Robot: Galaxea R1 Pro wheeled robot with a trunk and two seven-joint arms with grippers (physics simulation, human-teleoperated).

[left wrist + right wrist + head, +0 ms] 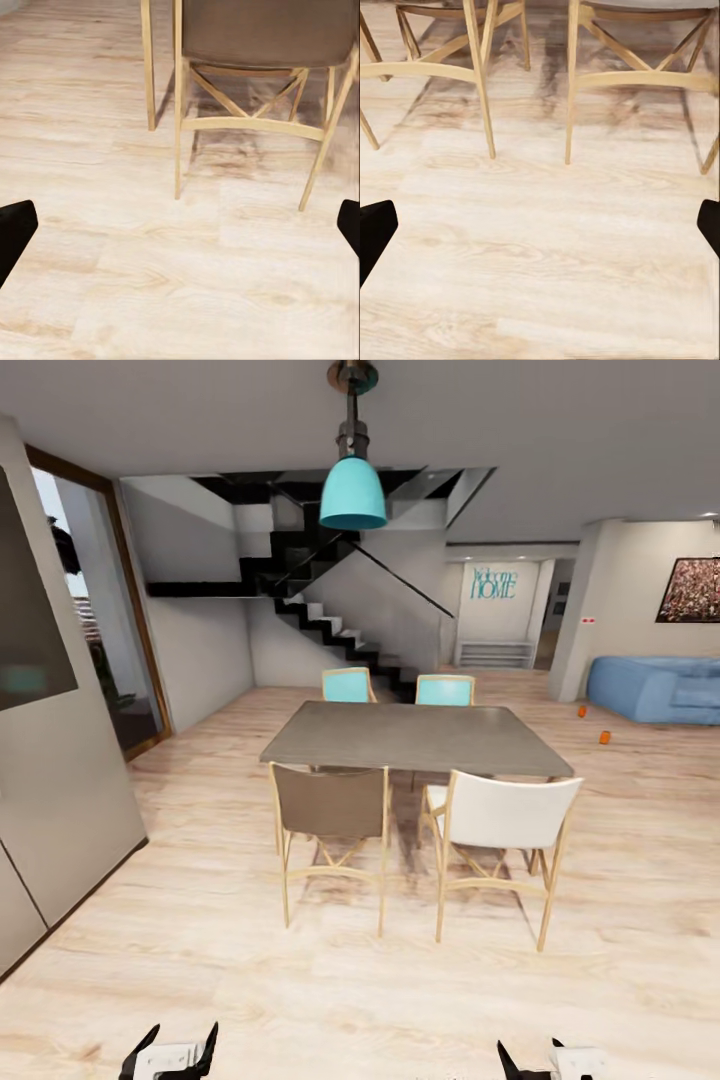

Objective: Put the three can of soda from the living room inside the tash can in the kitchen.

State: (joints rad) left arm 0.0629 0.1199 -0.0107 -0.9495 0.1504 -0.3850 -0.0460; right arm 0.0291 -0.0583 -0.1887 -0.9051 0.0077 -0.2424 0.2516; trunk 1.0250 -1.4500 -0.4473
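You are facing an open room with pale wood plank flooring point(330, 970), and the grey rectangular dining table point(415, 737) sits dead ahead at twelve o'clock, so it blocks any straight line forward. Four wooden-framed chairs ring it: the brown-backed chair point(330, 802) and the white-backed chair point(510, 815) stand nearest you. At two o'clock the long blue sofa point(657, 688) marks the living room, your likely destination. On the floor in front of it lie two small bright orange soda cans point(604, 737), well apart from you; a third I cannot make out. Your left gripper point(171, 1052) and right gripper point(541, 1060) hang low at six o'clock, each with fingers spread and nothing between them, probably tucked for driving. No bin is visible here.
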